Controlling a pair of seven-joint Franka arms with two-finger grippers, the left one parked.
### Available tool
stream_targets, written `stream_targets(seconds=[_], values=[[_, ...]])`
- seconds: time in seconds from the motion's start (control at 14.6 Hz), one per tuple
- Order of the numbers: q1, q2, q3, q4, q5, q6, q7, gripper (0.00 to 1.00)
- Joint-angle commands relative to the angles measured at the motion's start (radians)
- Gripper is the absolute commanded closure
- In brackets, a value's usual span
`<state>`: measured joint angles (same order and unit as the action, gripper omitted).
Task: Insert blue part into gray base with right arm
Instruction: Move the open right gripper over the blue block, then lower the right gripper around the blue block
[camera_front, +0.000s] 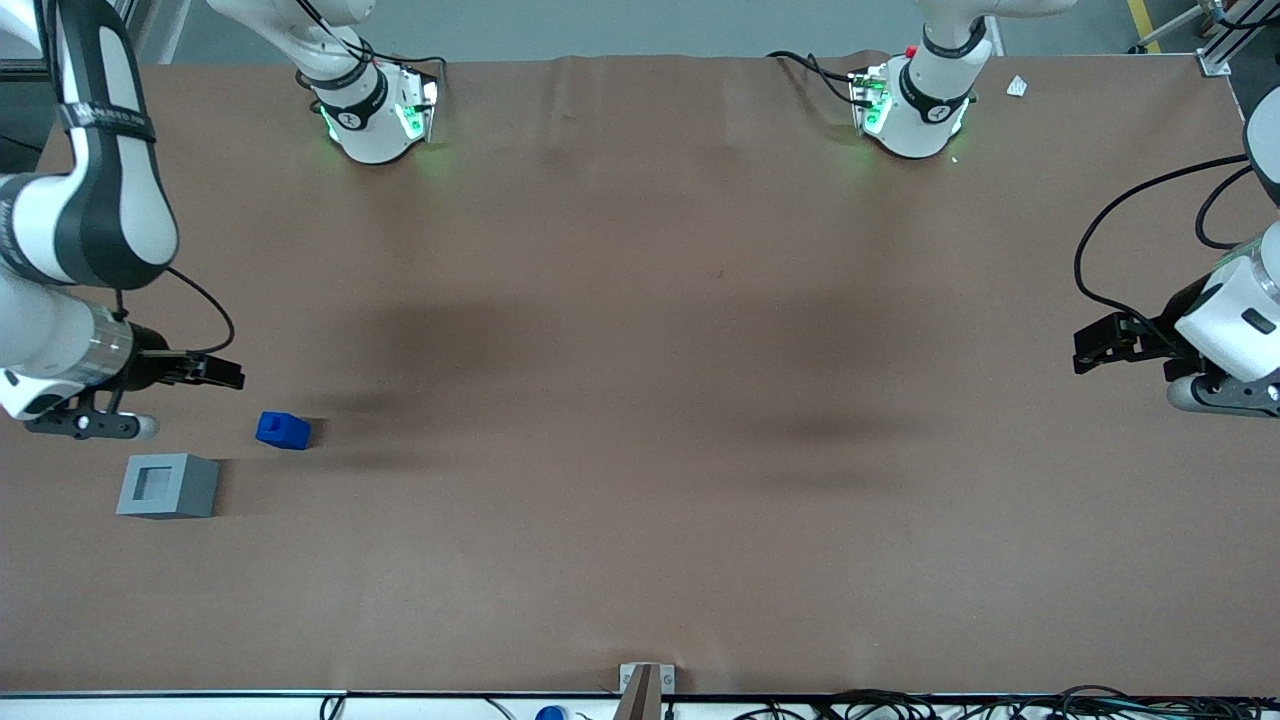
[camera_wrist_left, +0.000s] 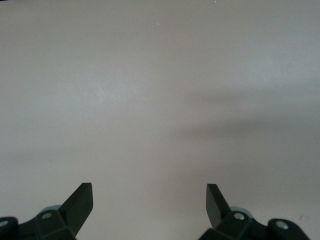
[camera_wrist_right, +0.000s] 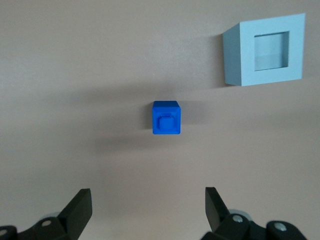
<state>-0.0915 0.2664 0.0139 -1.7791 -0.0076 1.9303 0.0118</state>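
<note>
We are hovering the spread gripper (camera_wrist_right: 145, 210) near the blue part (camera_wrist_right: 165, 118), risking nudging it toward the gray base (camera_wrist_right: 265, 49) if one finger is landing on it.

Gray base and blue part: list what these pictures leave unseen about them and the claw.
- Gray base: how deep its recess goes; both views look down, showing its floor and shadowed walls.
- Blue part: its underside, resting on the table.
- Claw, open, short of the blue part: its height above the table; wrist view cuts off its body.
</note>
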Motion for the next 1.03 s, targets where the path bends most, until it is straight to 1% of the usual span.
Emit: stream_targets(seconds=[0.0,0.14,0.27,0.62,0.96], values=[[-0.017,0.020,0.008,-0.060,0.000,0.081,0.014,0.00],[-0.031,0.056,0.009,-0.063,0.006,0.117,0.014,0.00],[-0.034,0.089,0.008,-0.063,0.026,0.162,0.014,0.00],[-0.031,0.161,0.009,-0.063,0.029,0.275,0.014,0.00],[-0.031,0.207,0.009,-0.062,0.029,0.288,0.014,0.00]])
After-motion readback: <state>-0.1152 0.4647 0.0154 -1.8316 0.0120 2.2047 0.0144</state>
